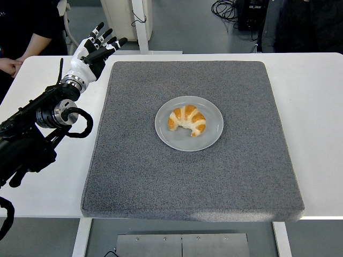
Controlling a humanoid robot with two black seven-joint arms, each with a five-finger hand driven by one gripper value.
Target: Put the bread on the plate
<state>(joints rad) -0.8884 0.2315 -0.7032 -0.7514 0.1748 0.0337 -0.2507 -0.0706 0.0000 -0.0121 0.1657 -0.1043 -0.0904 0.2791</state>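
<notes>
A golden croissant (187, 120) with pale stripes lies on the round grey plate (211, 136) in the middle of the grey mat. My left hand (98, 47) hovers over the mat's far left corner, well away from the plate, its white and black fingers spread and holding nothing. Its black arm (37, 131) runs down along the left side of the table. The right arm does not show.
The grey mat (193, 176) covers most of the white table (48, 176). A person in dark clothing stands at the top left with a hand (10, 66) resting on the table's far edge. Another dark-clothed person (305, 24) is at the top right.
</notes>
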